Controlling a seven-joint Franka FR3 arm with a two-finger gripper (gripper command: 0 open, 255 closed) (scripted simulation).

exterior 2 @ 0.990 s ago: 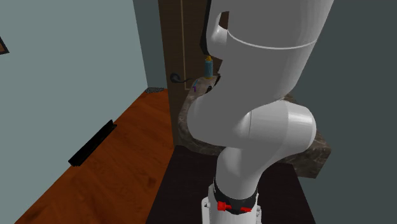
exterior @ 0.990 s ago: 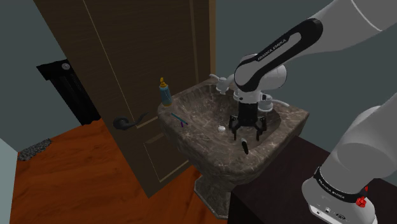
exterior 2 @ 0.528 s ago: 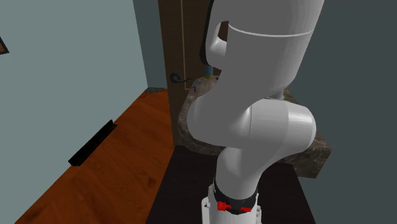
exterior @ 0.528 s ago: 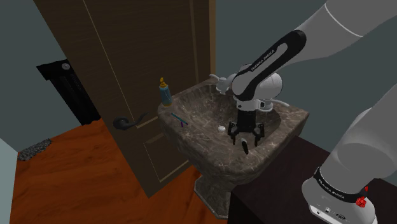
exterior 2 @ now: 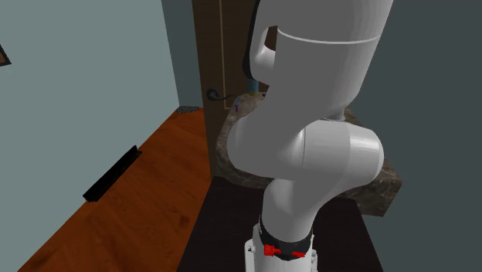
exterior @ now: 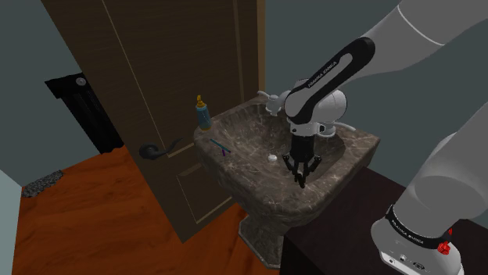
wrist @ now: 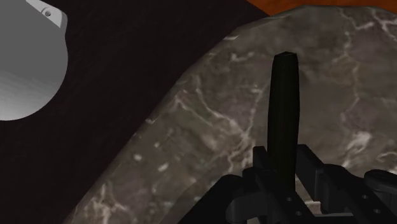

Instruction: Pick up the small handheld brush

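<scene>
The all-black two-finger gripper [exterior: 300, 176] was found closed on the slim black handheld brush [wrist: 283, 95], low over the near rim of the dark veined stone sink [exterior: 324, 191]. The grasp was judged made; the lift was judged left to do.

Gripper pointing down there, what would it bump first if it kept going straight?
Probably the sink's dark marbled rim, right under its fingertips. The gripper points straight down and clasps the black brush lying there, so hardly any room seems left.
</scene>
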